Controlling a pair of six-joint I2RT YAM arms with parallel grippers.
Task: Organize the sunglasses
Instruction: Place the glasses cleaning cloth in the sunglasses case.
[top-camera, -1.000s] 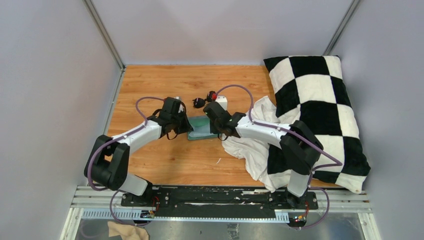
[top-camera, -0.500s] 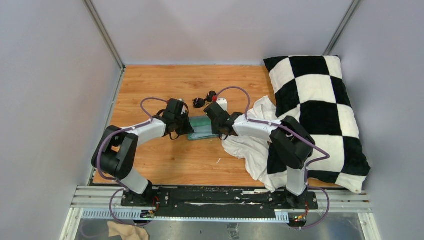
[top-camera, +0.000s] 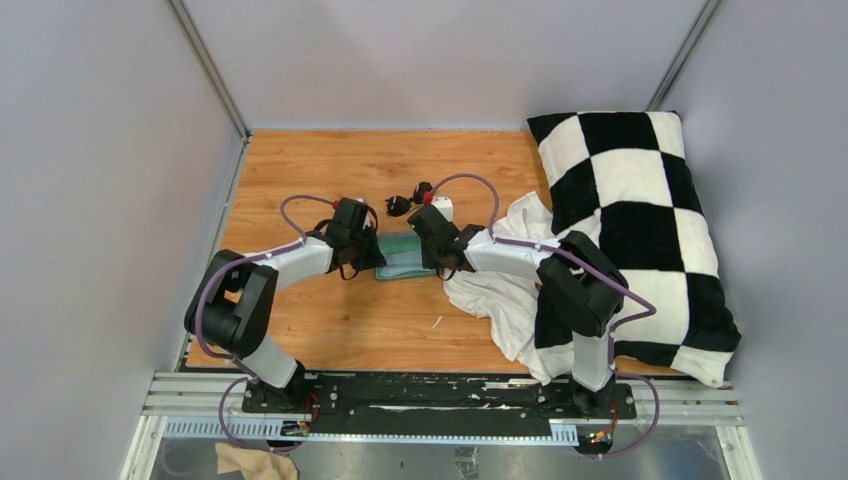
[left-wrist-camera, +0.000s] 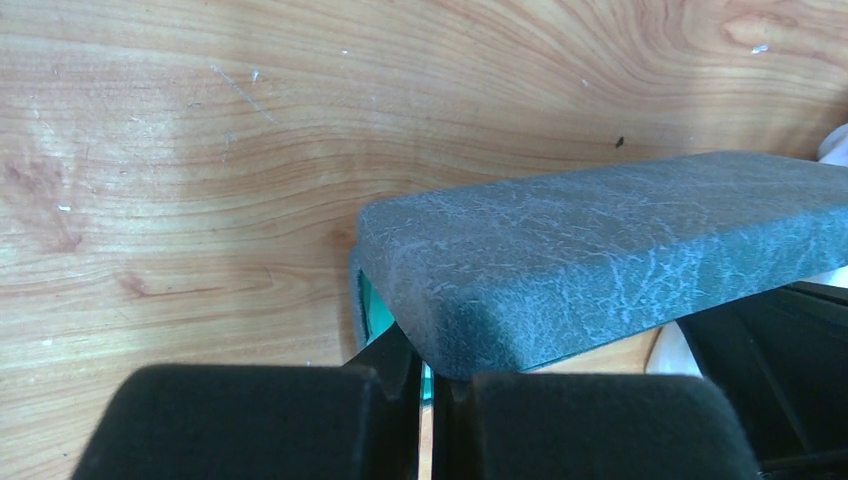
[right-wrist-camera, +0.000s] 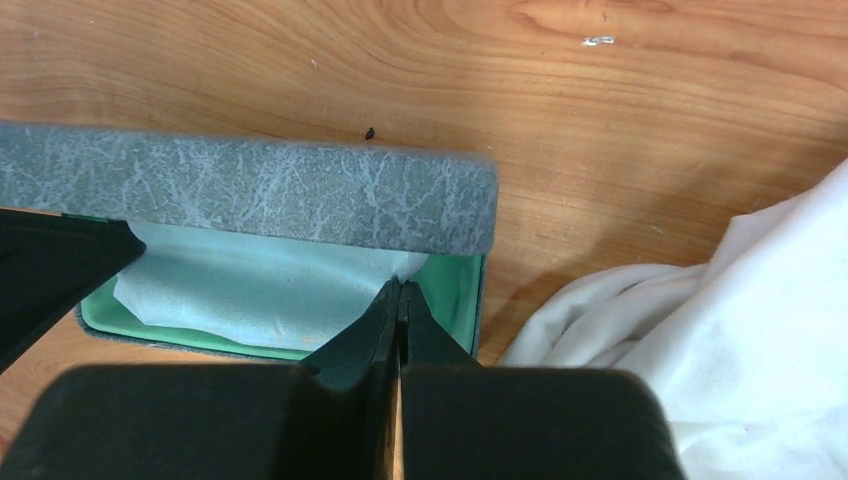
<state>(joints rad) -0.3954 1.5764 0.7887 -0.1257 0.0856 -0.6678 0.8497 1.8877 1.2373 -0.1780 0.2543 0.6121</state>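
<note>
The black sunglasses (top-camera: 408, 200) lie on the wooden table just behind the case. They do not show in either wrist view. The grey-blue case (top-camera: 405, 257) lies between my two grippers, its lid (left-wrist-camera: 600, 240) partly raised over the teal inside (right-wrist-camera: 455, 290). My left gripper (top-camera: 372, 256) is shut, its tips (left-wrist-camera: 428, 365) at the case's left end, under the lid's corner. My right gripper (top-camera: 436, 258) is shut, its tips (right-wrist-camera: 400, 295) inside the case against a pale cloth (right-wrist-camera: 250, 290). I cannot tell whether it pinches the cloth.
A crumpled white cloth (top-camera: 500, 290) lies right of the case, also in the right wrist view (right-wrist-camera: 740, 330). A large black-and-white checked pillow (top-camera: 640, 200) fills the right side. Grey walls enclose the table on three sides.
Both arms have drawn their elbows in and the grippers have closed in slightly on the case. The case looks about as wide as a second ago. The sunglasses have not moved.
</note>
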